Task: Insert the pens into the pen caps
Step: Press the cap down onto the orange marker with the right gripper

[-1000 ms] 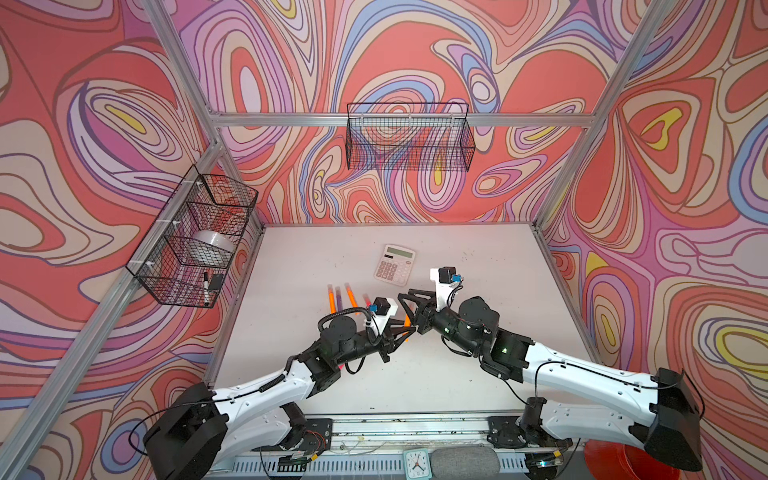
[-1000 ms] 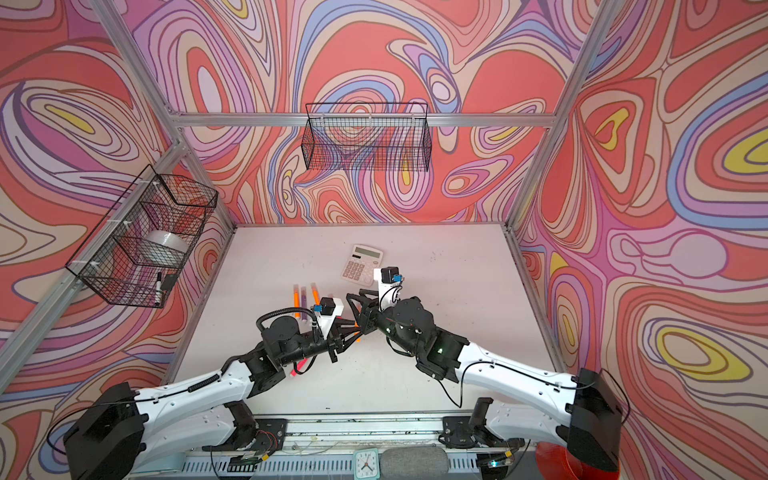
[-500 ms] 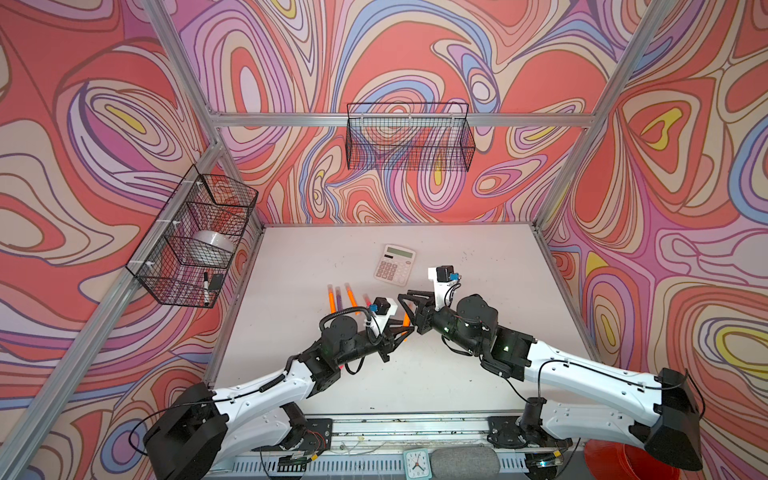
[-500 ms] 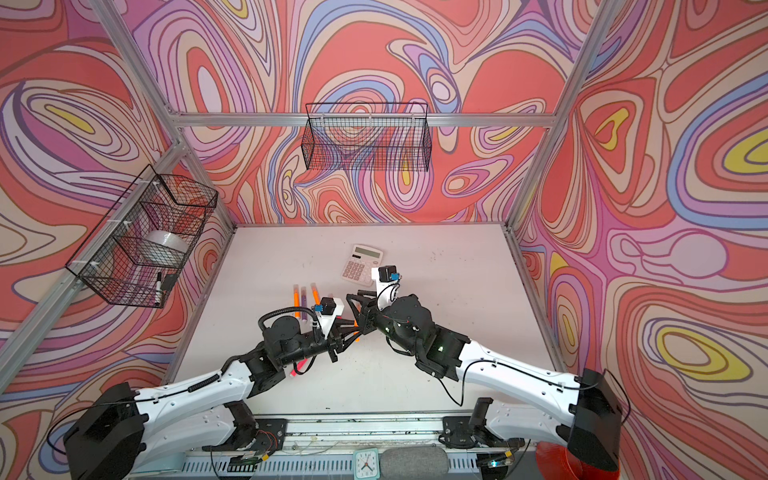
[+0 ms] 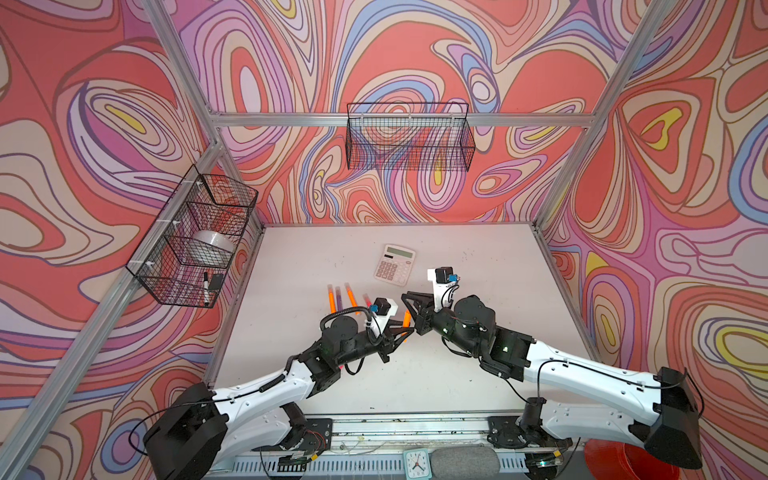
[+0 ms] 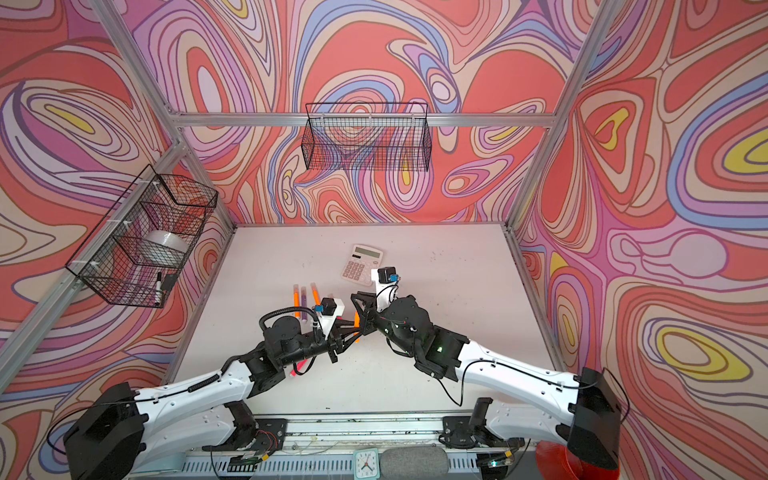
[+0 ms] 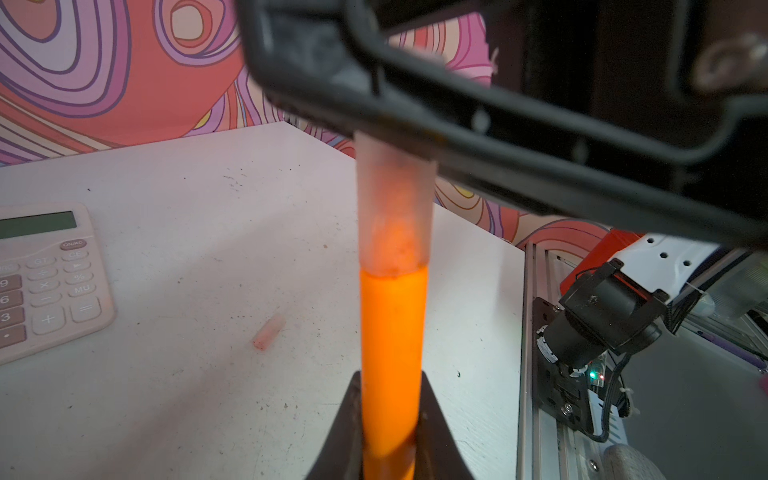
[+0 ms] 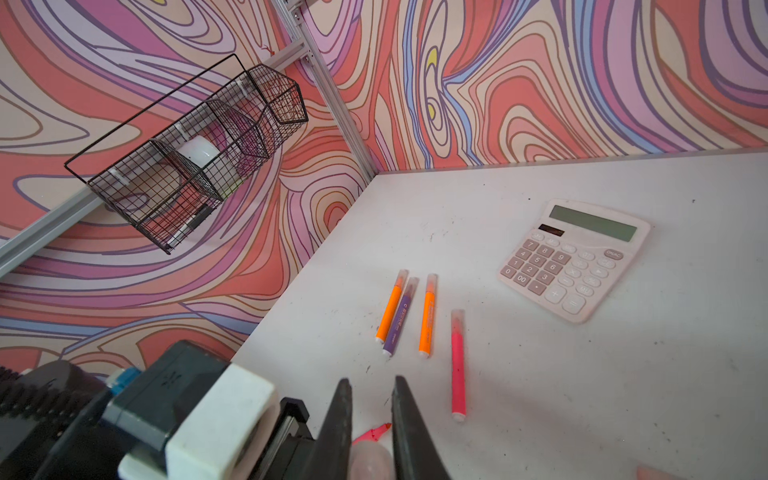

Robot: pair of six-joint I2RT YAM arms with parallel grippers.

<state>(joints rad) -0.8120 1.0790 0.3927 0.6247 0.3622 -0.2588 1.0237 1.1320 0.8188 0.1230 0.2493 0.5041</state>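
Our left gripper (image 7: 390, 378) is closed tight on the lower part of an orange pen (image 7: 392, 332) and holds it in the air above the table (image 7: 208, 187). Our right gripper (image 8: 371, 380) is closed on a translucent pen cap (image 7: 395, 208), and in the left wrist view this cap already sits over the tip of the orange pen, its rim meeting the orange body. We judge that the step in hand is the pressing together of pen and cap. The next move calls for a short push straight along the pen's axis. After that the right gripper must let go, so that the left one can lay the pen down. Whether the cap is fully seated we cannot tell. Beyond the grippers, four capped pens (image 8: 428, 316) lie side by side on the table. An uncapped pink pen (image 8: 374, 434) lies under the grippers, and a loose cap (image 7: 269, 332) rests near the calculator (image 7: 41, 282). So one more pair seems to remain.
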